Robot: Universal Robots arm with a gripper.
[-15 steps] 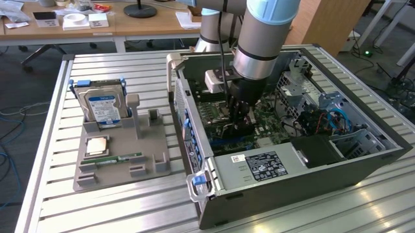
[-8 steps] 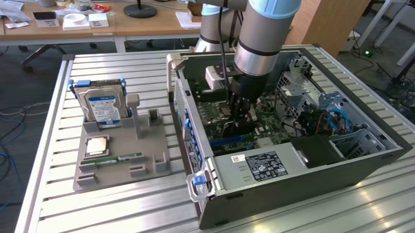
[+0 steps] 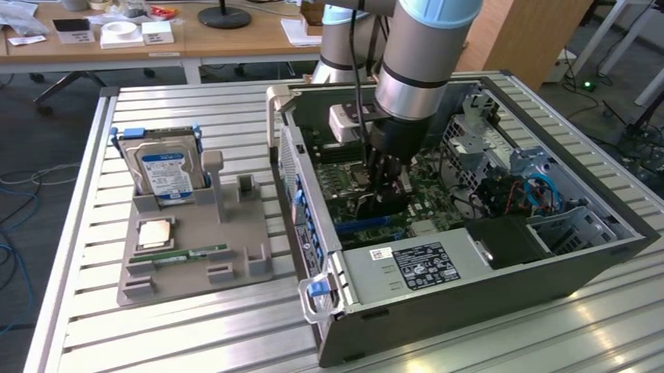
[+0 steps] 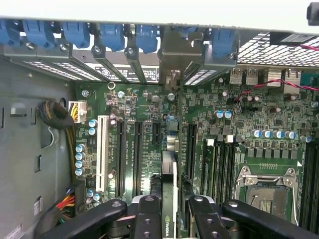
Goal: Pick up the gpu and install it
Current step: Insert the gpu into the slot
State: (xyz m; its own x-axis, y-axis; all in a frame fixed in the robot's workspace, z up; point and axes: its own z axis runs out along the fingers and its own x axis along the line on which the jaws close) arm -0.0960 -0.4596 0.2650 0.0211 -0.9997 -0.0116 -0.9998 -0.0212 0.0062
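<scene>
Exterior, arm: your arm (image 3: 415, 78) stands near-vertical, reaching down into the open computer case (image 3: 581, 241), with the tool (image 3: 382, 179) low over the motherboard (image 3: 347, 175).
Wrist, tool: partly closed, its fingers (image 4: 149, 214) pinch the gpu (image 4: 169, 184) edge-on above the expansion slots (image 4: 137, 149).

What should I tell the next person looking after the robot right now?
Gripper: fingers shut on the gpu, which is held on edge.
Where: the gpu is inside the open computer case, over the motherboard slots, with its metal bracket toward the blue clips.
Done: gpu picked up and brought into the case.
Left: not yet let go; I cannot tell whether it is seated in a slot.
Also: the hard drive stands on the grey holder outside the case.
</scene>
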